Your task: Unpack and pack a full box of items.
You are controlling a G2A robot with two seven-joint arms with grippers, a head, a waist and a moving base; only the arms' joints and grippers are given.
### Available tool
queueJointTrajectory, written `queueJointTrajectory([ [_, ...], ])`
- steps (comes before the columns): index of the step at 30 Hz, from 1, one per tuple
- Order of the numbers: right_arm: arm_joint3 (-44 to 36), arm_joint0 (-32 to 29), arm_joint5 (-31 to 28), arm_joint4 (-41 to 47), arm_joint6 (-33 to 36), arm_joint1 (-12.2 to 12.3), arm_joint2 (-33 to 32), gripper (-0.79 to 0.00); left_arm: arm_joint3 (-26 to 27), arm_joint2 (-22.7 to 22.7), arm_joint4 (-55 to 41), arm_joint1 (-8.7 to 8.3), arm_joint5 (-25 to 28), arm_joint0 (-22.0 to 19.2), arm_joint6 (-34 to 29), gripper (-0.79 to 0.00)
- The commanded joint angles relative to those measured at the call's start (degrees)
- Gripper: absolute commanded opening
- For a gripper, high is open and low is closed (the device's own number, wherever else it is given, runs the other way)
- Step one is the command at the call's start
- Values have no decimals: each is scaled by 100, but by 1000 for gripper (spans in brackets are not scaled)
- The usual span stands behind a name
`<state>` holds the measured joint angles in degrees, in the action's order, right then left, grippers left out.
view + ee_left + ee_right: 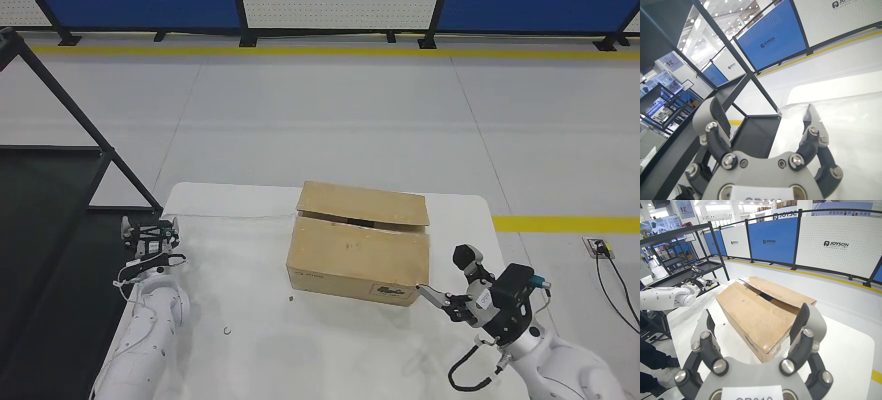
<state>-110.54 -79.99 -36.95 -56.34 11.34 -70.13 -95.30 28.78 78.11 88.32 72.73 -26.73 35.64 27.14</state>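
While left hand (pixel 763 111) and right hand (pixel 757 311) gape empty, a box (pixel 355 258) tops the white table (pixel 260 345) before blue panels (pixel 150 12).

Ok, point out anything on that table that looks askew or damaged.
The cardboard box is not shut flat: its far flap sits askew, leaving a dark gap between the two top flaps. A small loose bit lies on the table apart from it.

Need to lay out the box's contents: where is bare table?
Bare: the wide stretch between the left gripper and the box, and the near strip in front of the box. Crowded: the box's near corner at the open right gripper.
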Motion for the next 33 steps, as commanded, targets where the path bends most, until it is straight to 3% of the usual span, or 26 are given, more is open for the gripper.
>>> queueJointTrajectory([
  [1,0,0,0,0,0,0,0,0,-9,65,-134,-3,35,14,-59,0],
  [12,0,0,0,0,0,0,0,0,-6,209,-509,41,-250,15,-452,0],
  [23,0,0,0,0,0,0,0,0,259,256,-850,174,-1047,108,-460,0],
  [28,0,0,0,0,0,0,0,0,673,196,-757,185,-692,324,99,0],
  [33,0,0,0,0,0,0,0,0,1466,64,-295,102,488,791,748,0],
])
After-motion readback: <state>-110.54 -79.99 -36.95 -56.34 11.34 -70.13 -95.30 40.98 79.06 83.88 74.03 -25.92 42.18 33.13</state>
